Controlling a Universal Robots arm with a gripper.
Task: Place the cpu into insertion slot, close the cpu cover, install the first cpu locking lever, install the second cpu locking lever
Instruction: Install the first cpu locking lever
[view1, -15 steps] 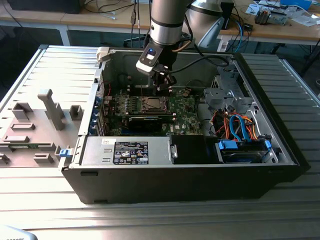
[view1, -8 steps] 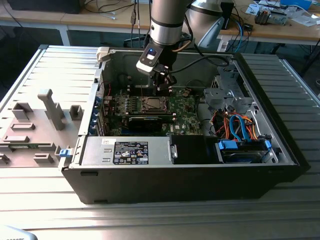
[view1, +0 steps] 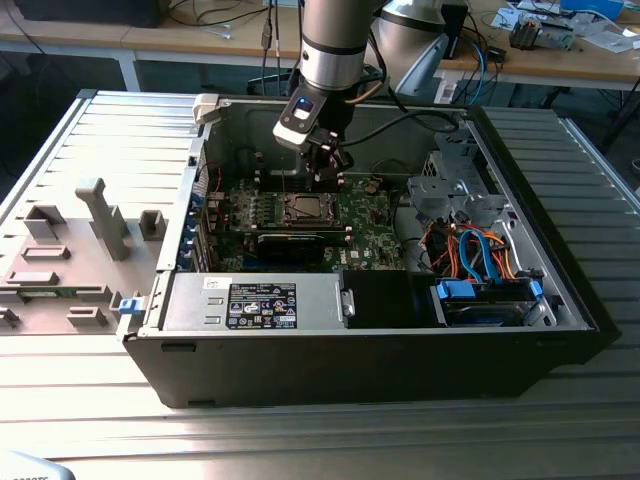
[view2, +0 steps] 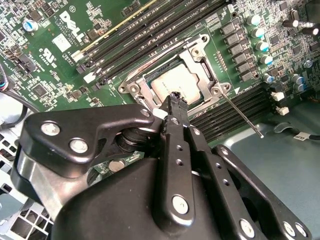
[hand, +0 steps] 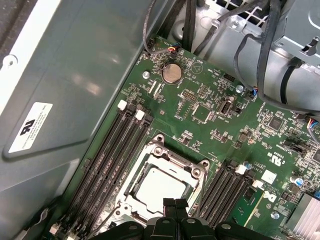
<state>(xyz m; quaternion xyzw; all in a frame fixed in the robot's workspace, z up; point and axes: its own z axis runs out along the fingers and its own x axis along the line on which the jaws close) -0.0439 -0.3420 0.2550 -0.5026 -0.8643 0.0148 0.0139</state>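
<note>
One arm (view1: 330, 40) pointed downward, its gripper (hand: 175, 202) pinched closed, empty, over the cpu (hand: 161, 187) beneath the cpu cover (hand: 177, 159).

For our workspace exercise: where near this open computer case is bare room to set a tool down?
Ridged tabletop bare in front of the case and at the exterior view's right. Crowded: gripper above the insertion slot.

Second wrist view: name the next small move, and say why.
Probably ease the shut fingers across onto the lever and press it down. The cpu lies seated with the cpu cover closed around it, yet that lever juts out, apparently unlatched.
</note>
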